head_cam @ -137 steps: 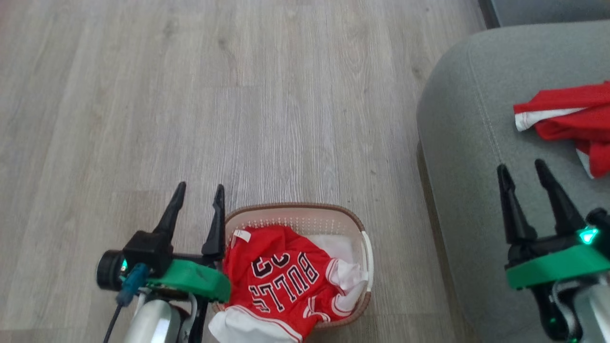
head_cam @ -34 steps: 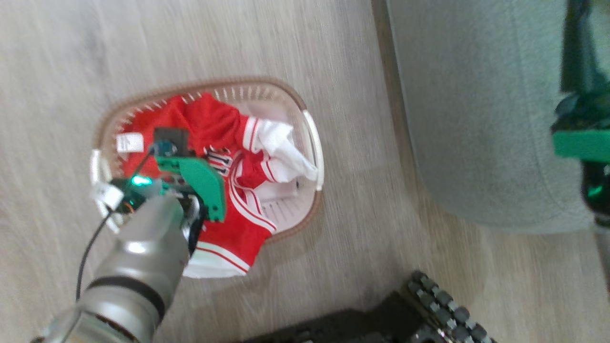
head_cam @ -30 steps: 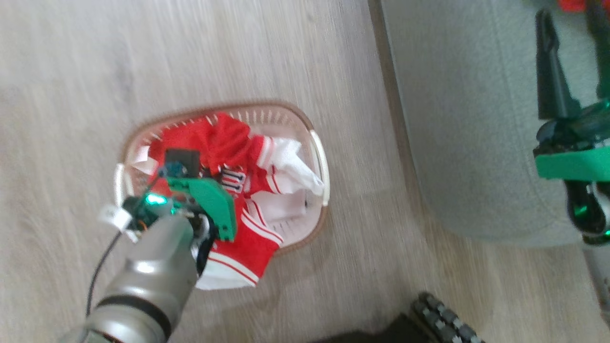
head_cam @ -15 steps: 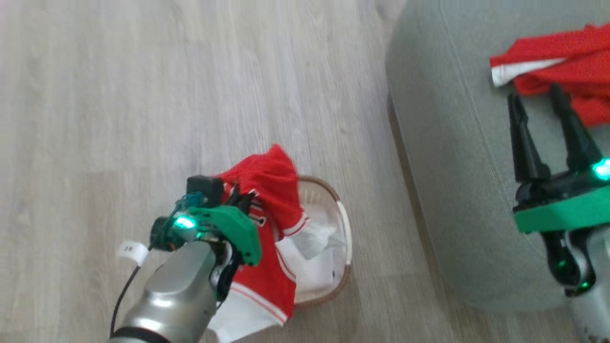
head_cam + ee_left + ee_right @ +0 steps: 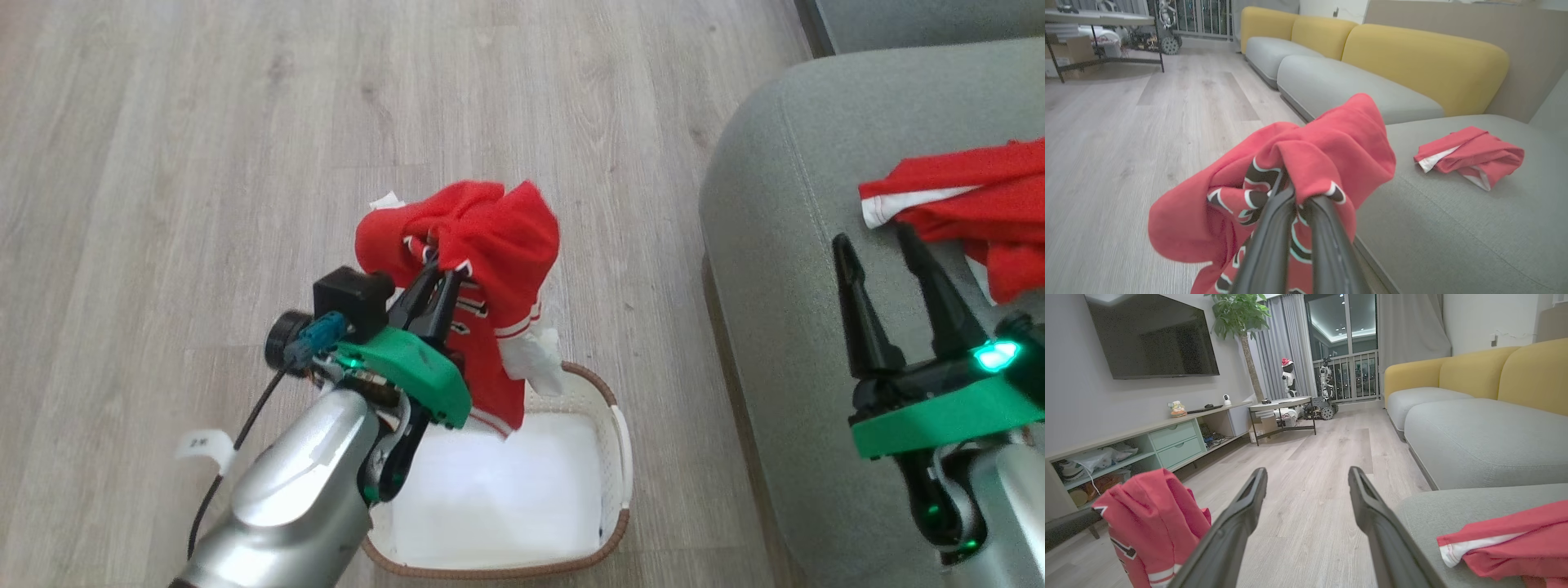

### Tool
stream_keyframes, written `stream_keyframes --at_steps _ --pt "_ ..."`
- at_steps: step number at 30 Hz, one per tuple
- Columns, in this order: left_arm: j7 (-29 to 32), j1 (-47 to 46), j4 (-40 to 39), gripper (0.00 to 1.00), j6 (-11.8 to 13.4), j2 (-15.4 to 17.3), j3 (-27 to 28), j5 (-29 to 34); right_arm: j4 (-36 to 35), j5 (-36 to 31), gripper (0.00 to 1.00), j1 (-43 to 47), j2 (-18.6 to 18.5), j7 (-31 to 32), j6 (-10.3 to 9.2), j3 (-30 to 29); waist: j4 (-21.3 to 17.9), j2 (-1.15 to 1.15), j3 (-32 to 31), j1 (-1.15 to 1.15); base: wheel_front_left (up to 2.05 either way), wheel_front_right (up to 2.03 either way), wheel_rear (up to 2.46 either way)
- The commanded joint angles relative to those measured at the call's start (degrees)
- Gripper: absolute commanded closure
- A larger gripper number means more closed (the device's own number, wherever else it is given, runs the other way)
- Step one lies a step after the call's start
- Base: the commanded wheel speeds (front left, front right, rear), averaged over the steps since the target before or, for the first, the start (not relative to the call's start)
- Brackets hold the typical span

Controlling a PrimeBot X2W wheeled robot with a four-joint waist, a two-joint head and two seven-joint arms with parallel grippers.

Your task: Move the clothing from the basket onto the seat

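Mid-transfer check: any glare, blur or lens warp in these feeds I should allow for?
Head view: sharp, but the basket floor is blown out to flat white, hiding any detail there. Left wrist view: the jersey, close to the lens, looks slightly soft. Right wrist view: crisp, with wide-angle stretch toward the edges and bright lights glaring at the window.

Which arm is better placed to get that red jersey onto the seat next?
Right. The left hand is shut on the jersey, held over the basket; it likely needs to pass it to the right hand. The right hand is open and empty, near the red garment lying on the seat.
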Motion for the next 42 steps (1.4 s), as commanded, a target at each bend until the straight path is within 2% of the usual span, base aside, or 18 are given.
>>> stream_keyframes --at_steps 1,13,19,27,33,35,36,38,42 --pt "-0.4 -2.6 -4.0 1.0 0.7 1.8 1.9 0.8 -1.6 -0.7 0.0 -0.5 -0.6 -0.4 -0.01 1.2 0.5 0.0 -0.5 0.01 0.0 0.0 0.0" --pt "5.7 -5.8 -22.4 1.0 4.8 5.8 2.5 3.0 -1.5 0.0 0.0 1.0 -0.2 -0.4 -0.01 6.4 0.5 0.0 -1.7 0.01 0.0 0.0 0.0" --pt "7.3 -6.1 -24.7 1.0 5.3 6.3 2.3 2.8 -2.5 0.6 0.0 -0.3 -1.4 -0.4 -0.01 10.6 0.3 0.0 -1.8 0.01 0.0 0.0 0.0" --pt "7.7 -6.8 -24.3 1.0 4.8 5.8 1.5 2.6 -1.6 2.1 0.0 -5.8 -4.7 -0.4 -0.01 23.0 0.7 0.0 -2.1 0.01 0.0 0.0 0.0" --pt "8.2 -7.2 -23.9 1.0 4.1 5.0 0.2 2.4 5.2 3.8 0.0 -13.5 -4.7 -0.4 -0.01 33.7 1.8 0.0 -2.8 0.01 0.0 0.0 0.0" --pt "8.5 -7.4 -23.8 1.0 3.6 4.2 -0.8 2.3 10.2 5.7 0.0 -17.1 -3.3 -0.4 -0.01 38.6 2.8 0.0 -3.2 0.01 0.0 0.0 0.0" --pt "8.5 -7.4 -23.8 1.0 3.6 4.2 -0.8 2.3 10.2 5.7 0.0 -17.1 -3.3 -0.4 -0.01 38.6 2.8 0.0 -3.2 0.01 0.0 0.0 0.0" --pt "8.7 -7.6 -23.5 1.0 2.9 3.1 -2.1 2.1 16.3 7.5 0.0 -20.2 -1.7 -0.4 -0.01 42.8 4.1 0.0 -3.4 0.01 0.0 0.0 0.0" --pt "8.9 -7.9 -22.6 1.0 1.8 1.3 -3.7 1.8 22.2 10.0 0.0 -23.2 1.0 -0.4 -0.01 47.0 5.7 0.0 -3.9 0.01 0.0 0.0 0.0"
